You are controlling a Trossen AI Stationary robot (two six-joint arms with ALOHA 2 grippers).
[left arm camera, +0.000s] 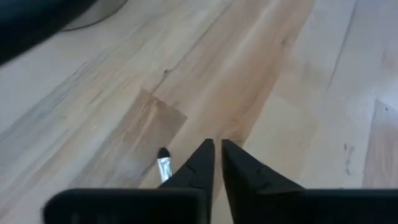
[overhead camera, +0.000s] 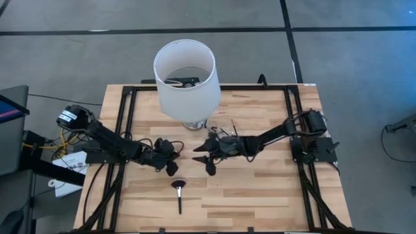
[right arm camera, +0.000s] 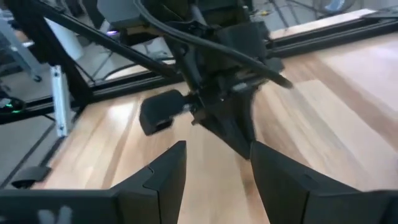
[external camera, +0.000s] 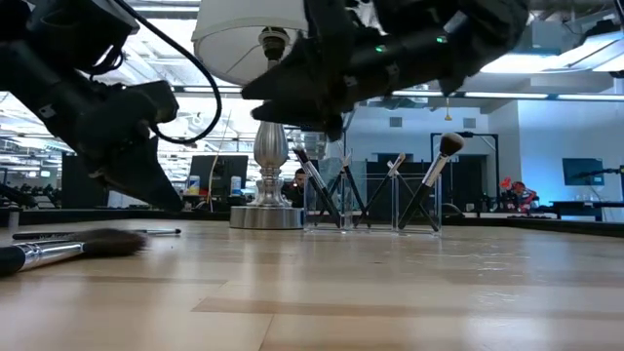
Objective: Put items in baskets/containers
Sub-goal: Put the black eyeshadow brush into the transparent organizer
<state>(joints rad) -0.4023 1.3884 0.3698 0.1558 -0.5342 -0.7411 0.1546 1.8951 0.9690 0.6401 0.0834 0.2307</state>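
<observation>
One fan-headed makeup brush [overhead camera: 178, 194] lies flat on the wooden bench [overhead camera: 260, 195], well in front of the white lamp [overhead camera: 186, 81] that stands at the bench's far middle. In the low view a clear plastic holder [external camera: 370, 205] stands just beside the lamp's silvery base, with several black-handled brushes [external camera: 429, 180] leaning upright inside it, one with a tan head.

Left end effector [overhead camera: 171, 168] hangs low over the bench in front of the lamp, between it and the fan-headed brush, with its fingers [left arm camera: 202, 163] drawn nearly together and nothing visible between them. A small brush tip on a silvery ferrule [left arm camera: 163, 163] shows beside those fingers in the left wrist view.

Right end effector [overhead camera: 203, 158] is also in front of the lamp, near the holder, facing the left one across a small gap. Its fingers [right arm camera: 171, 165] stand apart, holding nothing.
</observation>
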